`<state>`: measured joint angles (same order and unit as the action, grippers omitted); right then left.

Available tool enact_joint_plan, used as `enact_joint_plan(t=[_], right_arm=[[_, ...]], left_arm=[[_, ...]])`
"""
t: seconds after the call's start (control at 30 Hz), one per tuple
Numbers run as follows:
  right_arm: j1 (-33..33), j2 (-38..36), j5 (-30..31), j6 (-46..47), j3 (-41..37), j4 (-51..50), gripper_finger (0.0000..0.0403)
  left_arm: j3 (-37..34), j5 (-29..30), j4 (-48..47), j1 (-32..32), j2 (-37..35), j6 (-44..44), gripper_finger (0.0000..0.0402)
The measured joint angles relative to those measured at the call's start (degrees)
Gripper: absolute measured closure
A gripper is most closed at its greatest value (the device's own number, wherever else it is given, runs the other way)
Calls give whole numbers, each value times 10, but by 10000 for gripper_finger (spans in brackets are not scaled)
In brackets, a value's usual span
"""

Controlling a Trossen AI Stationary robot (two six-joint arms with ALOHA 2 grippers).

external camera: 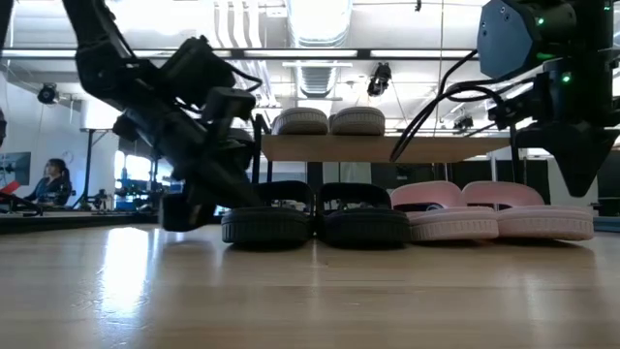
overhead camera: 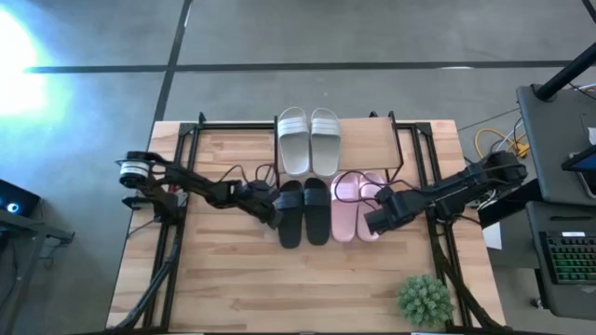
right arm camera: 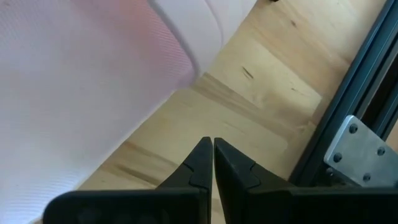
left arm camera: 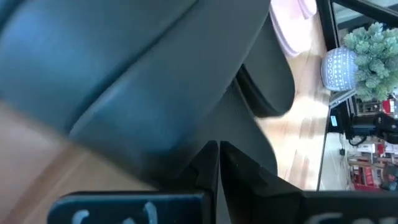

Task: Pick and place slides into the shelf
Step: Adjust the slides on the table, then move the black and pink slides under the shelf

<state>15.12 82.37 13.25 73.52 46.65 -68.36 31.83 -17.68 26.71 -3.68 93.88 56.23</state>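
The shelf (overhead camera: 368, 140) stands at the table's far side, and the pale grey pair (overhead camera: 308, 140) rests sole-down on its wooden board (external camera: 407, 147). In front of it the black pair (overhead camera: 304, 212) and the pink pair (overhead camera: 357, 207) lie side by side on the tabletop, soles down. My left gripper (overhead camera: 273, 210) is shut at the left black slide's outer side (left arm camera: 186, 93). My right gripper (overhead camera: 375, 221) is shut and hovers just right of the pink pair's near end. In the right wrist view it (right arm camera: 212, 146) points at bare wood beside the pink slide (right arm camera: 74, 81). My left gripper meets the outer side wall of the left black slide (left arm camera: 205, 134) with its shut fingertips (left arm camera: 230, 155). It comes slanting down from the table's left. The slide lies flat on the table beside its mate.
A small potted plant (overhead camera: 425, 300) stands at the table's near right corner. Black frame rails (overhead camera: 438, 186) run along the table's left and right sides. Open tabletop (overhead camera: 298, 288) lies near of the slides. A person (external camera: 53, 184) sits far off in the room.
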Motion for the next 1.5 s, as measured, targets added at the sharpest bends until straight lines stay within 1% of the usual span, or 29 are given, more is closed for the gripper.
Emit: enact_joint_plan(t=[0.17, 0.3, 0.53, 0.63, 0.8, 0.83, 0.97, 1.07, 1.13, 1.33, 1.43, 1.5], right_arm=[[13, -8, 3, 18, 0, -2, 394], [18, -14, 9, 20, 0, -2, 394], [18, -30, 45, 46, 0, -4, 394], [18, -40, 51, 51, 0, -4, 394], [19, -54, 68, 60, 0, -4, 394], [19, -57, 70, 60, 0, -4, 394], [19, -68, 74, 60, 0, -4, 394], [19, -76, 75, 60, 0, -4, 394], [19, -79, 78, 60, 0, -4, 394], [19, -81, 79, 56, 0, -6, 394], [19, -80, 79, 55, 0, -7, 394], [19, -80, 80, 55, -1, -7, 394]], left_arm=[[36, 13, 2, 0, 18, -25, 400], [56, 13, -2, 0, 34, -27, 400], [77, 15, 3, 0, 62, -32, 400], [78, 21, 3, 0, 63, -32, 400], [75, 76, 0, -1, 40, -67, 400], [75, 80, 1, -1, 34, -72, 400], [72, 76, -1, 0, 15, -74, 400], [70, 75, -31, 6, -5, -75, 400], [64, 76, -55, 11, -25, -76, 400], [51, 84, -75, 35, -93, -87, 400], [52, 113, -134, 62, -127, -110, 400], [58, 148, -177, 92, -138, -164, 400]])
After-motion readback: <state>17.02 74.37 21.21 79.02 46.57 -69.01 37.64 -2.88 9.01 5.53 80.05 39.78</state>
